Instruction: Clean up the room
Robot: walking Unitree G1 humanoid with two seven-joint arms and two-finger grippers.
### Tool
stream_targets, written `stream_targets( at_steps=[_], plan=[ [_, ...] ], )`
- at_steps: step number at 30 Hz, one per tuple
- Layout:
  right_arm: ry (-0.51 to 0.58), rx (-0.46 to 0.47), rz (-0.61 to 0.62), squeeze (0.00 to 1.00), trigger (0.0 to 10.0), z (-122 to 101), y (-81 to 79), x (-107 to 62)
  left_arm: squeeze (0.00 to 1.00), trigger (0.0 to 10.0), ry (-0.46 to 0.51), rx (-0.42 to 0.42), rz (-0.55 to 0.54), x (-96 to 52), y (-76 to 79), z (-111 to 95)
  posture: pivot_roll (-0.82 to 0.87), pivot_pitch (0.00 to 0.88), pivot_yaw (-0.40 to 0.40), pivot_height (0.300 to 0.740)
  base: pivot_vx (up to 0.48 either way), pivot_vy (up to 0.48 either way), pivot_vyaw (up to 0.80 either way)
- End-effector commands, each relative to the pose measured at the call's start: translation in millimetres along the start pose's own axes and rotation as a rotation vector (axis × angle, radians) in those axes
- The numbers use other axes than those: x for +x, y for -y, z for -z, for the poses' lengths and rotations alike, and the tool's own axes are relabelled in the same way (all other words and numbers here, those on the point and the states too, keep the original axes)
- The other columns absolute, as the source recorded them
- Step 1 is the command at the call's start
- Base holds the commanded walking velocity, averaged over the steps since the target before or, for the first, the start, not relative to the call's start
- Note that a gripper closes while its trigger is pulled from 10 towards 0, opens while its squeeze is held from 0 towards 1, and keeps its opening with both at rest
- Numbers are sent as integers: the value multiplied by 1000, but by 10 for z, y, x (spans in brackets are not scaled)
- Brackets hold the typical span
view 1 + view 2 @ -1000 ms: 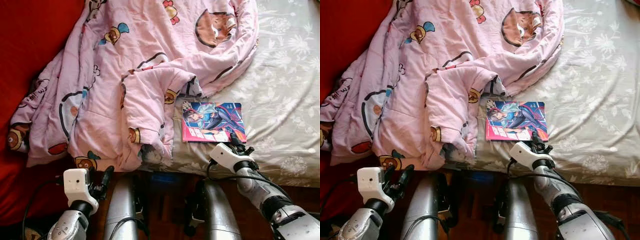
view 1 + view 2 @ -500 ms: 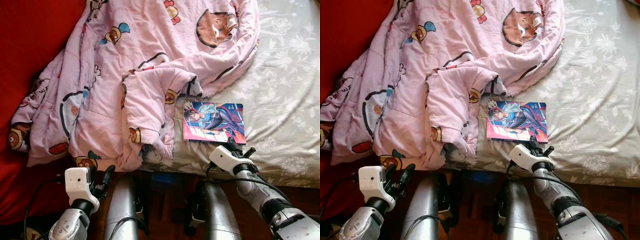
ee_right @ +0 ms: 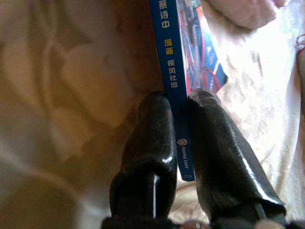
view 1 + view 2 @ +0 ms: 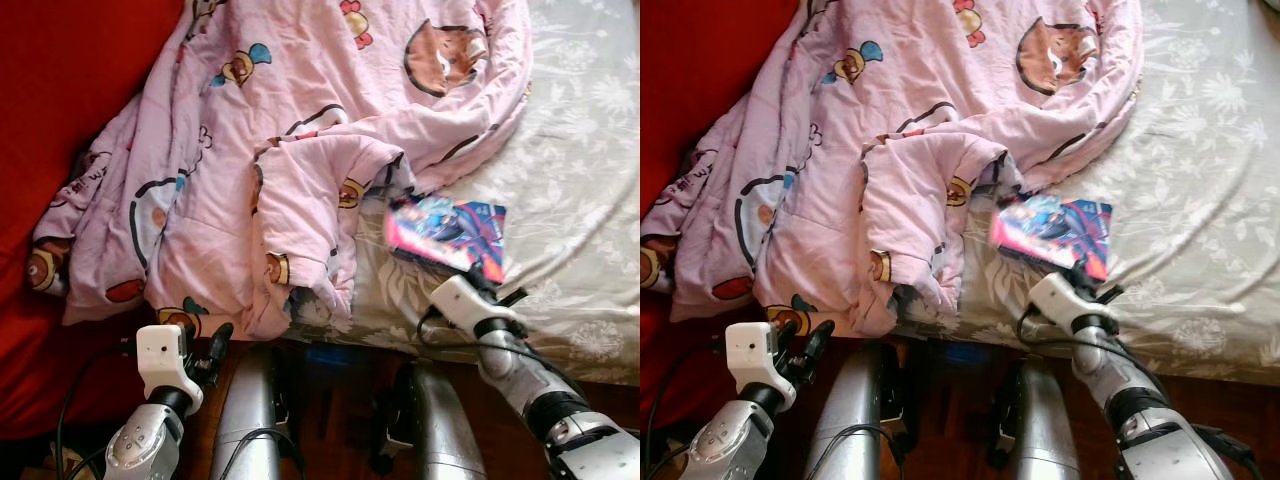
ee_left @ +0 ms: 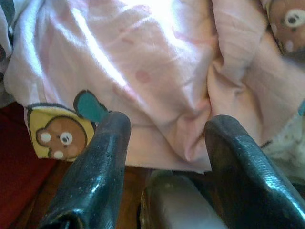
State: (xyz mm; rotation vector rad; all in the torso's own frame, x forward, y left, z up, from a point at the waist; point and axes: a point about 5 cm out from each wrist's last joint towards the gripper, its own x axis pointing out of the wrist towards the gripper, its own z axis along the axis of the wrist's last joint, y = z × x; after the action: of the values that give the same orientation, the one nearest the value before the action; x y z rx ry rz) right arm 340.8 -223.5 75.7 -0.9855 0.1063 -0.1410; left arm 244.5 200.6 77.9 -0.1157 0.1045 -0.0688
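Head views: the book (image 4: 447, 232) sat tilted above the bedsheet (image 4: 580, 210), just beside the pink quilt (image 4: 300, 130), far edge up toward the quilt, near corner pinched by the right gripper (image 4: 487, 288) at the bed's front edge. Book lay straight ahead of that claw, so R arm was plainly the one on it; I'd judge a lift clear of the quilt fold came next. Left gripper (image 4: 212, 345) hung low below the quilt's hanging hem, well apart from the book.

L wrist view: left gripper (image 5: 164, 157) fingers spread apart, nothing btwn them, quilt (image 5: 157, 71) w/ a bear print just beyond the tips.

R wrist view: right gripper (image 3: 179, 138) clamped on the book (image 3: 172, 62), one finger each side of the blue spine; spine ran lengthwise along the fingers, away from the claw, sheet (image 3: 62, 95) behind.
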Motion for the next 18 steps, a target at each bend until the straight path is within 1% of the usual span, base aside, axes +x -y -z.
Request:
stream_targets(
  at_steps=[1, 4, 5, 6, 7, 8, 9, 11, 12, 13, 14, 15, 17, 18],
  plan=[
    [-46, 72, 32, 0, 0, 120, 1, -66, 0, 10000, -52, 10, -33, -41, -79, 137, 141, 417, 28, 621, 0, 0, 0],
    [-59, 155, 62, 0, 0, 130, 24, -80, 0, 10000, -38, 8, -28, 49, -69, 121, 132, 389, 24, 621, 0, 0, 0],
    [-60, 209, 62, 0, 0, 112, -2, -99, 0, 10000, -29, 6, -27, 99, -67, 109, 124, 366, 19, 621, 0, 0, 0],
    [-63, 249, 57, 0, 0, 102, -27, -116, 0, 10000, -25, 5, -26, 118, -65, 104, 120, 353, 17, 621, 0, 0, 0],
    [-72, 315, 44, 0, 0, 84, -70, -137, 0, 10000, -21, 3, -27, 161, -64, 102, 111, 329, 16, 621, 0, 0, 0],
    [-72, 315, 44, 0, 0, 84, -70, -137, 0, 10000, -21, 3, -27, 161, -64, 102, 111, 329, 16, 621, 0, 0, 0],
    [-81, 395, 7, 0, 0, 71, -144, -183, 0, 10000, -18, 0, -26, 192, -63, 108, 101, 311, 14, 621, 0, 0, 0],
    [-83, 501, -8, 0, 0, 65, -208, -270, 0, 10000, -16, -2, -22, 227, -49, 126, 90, 287, 12, 621, 0, 0, 0],
    [-83, 501, -8, 0, 0, 65, -208, -270, 0, 10000, -16, -2, -22, 227, -49, 126, 90, 287, 12, 621, 0, 0, 0],
    [-66, 531, 0, 0, 0, 50, -204, -324, 0, 10000, -15, -4, -23, 261, -47, 139, 82, 262, 12, 621, 0, 0, 0],
    [-41, 584, 19, 0, 0, 23, -175, -390, 0, 10000, -11, -8, -25, 301, -46, 142, 70, 239, 13, 621, 0, 0, 0],
    [-31, 609, 26, 0, 0, 12, -160, -417, 0, 10000, -10, -9, -25, 311, -44, 140, 70, 239, 13, 621, 0, 0, 0],
    [-39, 662, 55, 0, 0, 17, -116, -451, 0, 10000, -5, -12, -25, 355, -40, 135, 54, 210, 17, 621, 0, 0, 0],
    [-41, 719, 81, 0, 0, 8, -76, -467, 0, 10000, 0, -15, -23, 399, -35, 125, 43, 191, 19, 621, 0, 0, 0]
  ],
)
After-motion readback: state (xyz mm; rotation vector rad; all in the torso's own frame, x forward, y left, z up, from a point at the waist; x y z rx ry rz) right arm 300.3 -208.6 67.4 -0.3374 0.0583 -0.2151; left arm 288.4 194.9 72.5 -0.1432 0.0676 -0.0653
